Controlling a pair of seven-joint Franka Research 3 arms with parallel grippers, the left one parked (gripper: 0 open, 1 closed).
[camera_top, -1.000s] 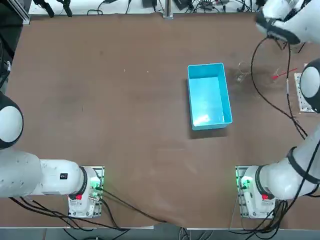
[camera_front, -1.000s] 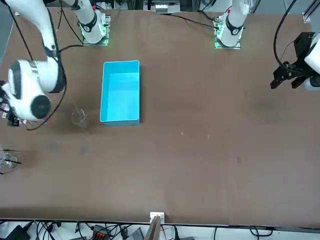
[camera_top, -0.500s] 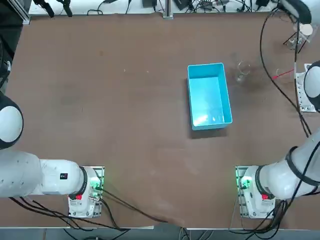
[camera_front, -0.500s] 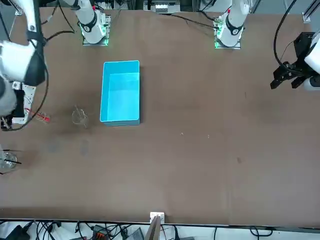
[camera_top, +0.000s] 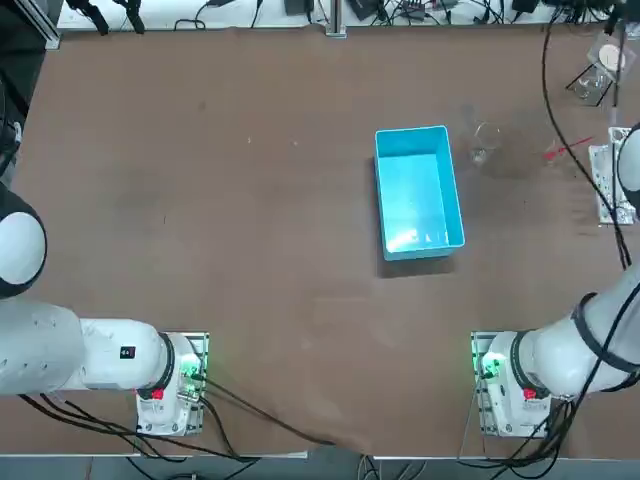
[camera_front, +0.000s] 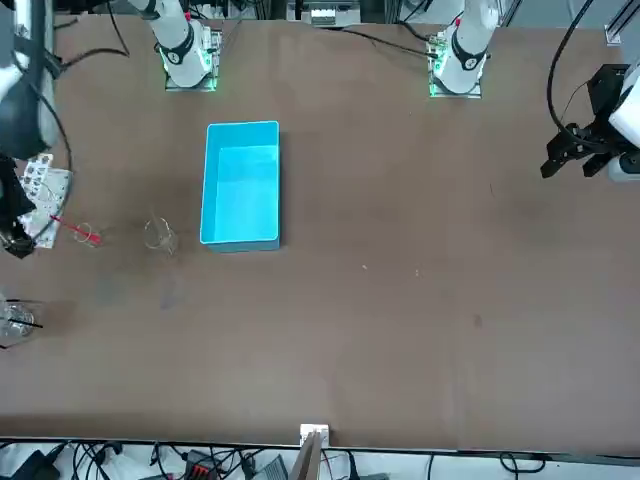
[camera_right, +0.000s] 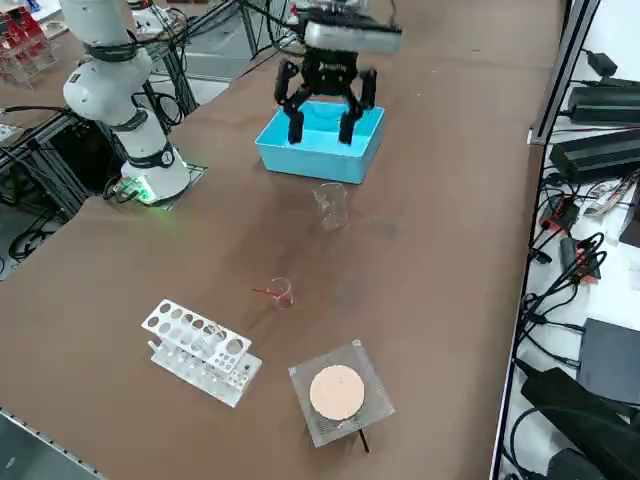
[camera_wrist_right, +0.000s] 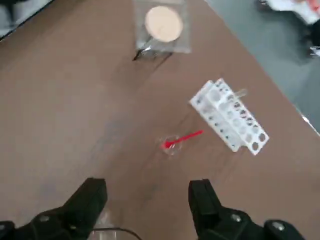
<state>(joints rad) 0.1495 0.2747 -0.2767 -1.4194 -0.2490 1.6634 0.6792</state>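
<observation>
right gripper (camera_right: 321, 132) wide open, empty, raised over desk (camera_right: 450, 250), upper middle of side view; glass beaker (camera_right: 331, 205) centre, beside blue bin (camera_right: 315, 160); red-tipped tube (camera_right: 279, 293), rack (camera_right: 200, 350) lower left.

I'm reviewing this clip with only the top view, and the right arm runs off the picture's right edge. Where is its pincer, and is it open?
Observer: The right side view shows the right pincer open and empty, hanging in the air above the table.
Operator: What is nearest to it?
Observer: The glass beaker, which stands upright just this side of the blue bin. The pincer touches neither.
Operator: And the white thing cut off at the right edge?
Observer: That is a white rack with rows of round holes. It rests on the table near a small red-tipped piece.
</observation>
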